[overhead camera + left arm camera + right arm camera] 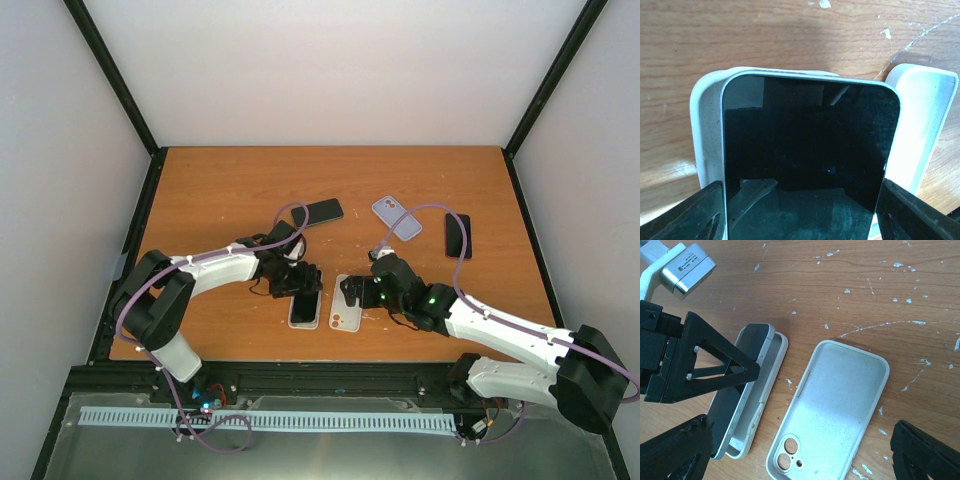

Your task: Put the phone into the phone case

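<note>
Low over the table point(220, 180), left pincer point(297, 282) clamps the phone point(810, 150) tilted in a case point(707, 125); right pincer point(352, 291) gapes wide, empty.

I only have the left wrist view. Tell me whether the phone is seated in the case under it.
Observer: Not seated. In the right wrist view the phone lies askew over the case, and the case's bare inside shows along one long side.
Operator: Identify the white thing at my right edge.
Observer: A second case. It is empty and lies open side up, with its camera cutout at the near end.
</note>
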Robot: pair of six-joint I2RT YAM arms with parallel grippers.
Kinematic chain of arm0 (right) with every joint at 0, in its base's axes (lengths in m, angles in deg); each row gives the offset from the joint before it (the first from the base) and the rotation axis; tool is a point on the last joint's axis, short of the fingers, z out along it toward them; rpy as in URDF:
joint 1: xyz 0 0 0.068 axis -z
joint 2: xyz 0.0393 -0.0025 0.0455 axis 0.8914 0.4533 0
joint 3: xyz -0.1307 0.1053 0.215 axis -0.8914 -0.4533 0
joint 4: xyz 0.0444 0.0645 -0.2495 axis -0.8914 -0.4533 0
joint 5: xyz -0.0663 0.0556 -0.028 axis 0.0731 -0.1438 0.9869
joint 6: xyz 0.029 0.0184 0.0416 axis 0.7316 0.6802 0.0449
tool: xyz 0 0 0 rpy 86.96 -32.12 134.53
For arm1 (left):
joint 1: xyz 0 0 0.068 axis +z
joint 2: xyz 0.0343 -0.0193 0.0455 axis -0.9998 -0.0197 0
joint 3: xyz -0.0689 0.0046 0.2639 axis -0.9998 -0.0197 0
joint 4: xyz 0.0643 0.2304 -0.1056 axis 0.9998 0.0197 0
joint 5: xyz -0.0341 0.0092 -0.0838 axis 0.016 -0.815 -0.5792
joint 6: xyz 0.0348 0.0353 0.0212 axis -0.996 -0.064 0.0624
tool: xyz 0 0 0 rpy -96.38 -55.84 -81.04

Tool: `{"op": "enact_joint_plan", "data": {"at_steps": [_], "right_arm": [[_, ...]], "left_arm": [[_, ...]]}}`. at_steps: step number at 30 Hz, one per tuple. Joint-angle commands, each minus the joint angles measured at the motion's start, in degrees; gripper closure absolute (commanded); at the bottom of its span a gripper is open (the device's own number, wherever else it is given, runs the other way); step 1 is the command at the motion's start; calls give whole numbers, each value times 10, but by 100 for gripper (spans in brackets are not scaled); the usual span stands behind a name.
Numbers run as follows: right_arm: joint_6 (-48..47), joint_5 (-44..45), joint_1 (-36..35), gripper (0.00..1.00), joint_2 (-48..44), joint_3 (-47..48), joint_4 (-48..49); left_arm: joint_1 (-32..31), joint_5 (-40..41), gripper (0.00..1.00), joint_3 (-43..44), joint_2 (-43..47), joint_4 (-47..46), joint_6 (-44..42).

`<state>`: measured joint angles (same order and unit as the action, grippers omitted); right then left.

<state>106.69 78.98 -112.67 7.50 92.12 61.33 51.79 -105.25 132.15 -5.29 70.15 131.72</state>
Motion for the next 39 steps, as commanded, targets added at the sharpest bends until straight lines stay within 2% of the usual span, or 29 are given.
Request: {"op": "enact_joint_plan", "data": {"at_steps": [1, 6, 10, 18, 23, 28, 34, 36, 39], "right_arm": [[3, 2, 2, 5, 0, -6, 8], [4, 1, 2, 5, -2, -7, 8], [3, 1, 1, 5, 0, -4, 7], [6, -9, 1, 6, 4, -3, 12], [19, -49, 0, 11, 28, -5, 46], [36, -86, -11, 26, 91, 7, 92], [52, -111, -23, 57, 184, 45, 122], [58, -114, -23, 63, 208, 54, 131], [65, -119, -23, 65, 242, 68, 140]], "left_arm": [[-4, 24, 27, 7, 4, 9, 15], [-4, 32, 19, 8, 9, 17, 20], [-4, 34, 16, 18, 18, 28, 20], [-4, 63, 15, 46, 41, 69, 20], [17, 86, 15, 46, 62, 89, 13], [74, 9, 24, -40, 111, 14, 0], [95, -40, 30, -105, 133, -46, -12], [97, -69, 33, -128, 129, -77, -15], [97, -85, 35, -148, 122, -109, -17]]}}
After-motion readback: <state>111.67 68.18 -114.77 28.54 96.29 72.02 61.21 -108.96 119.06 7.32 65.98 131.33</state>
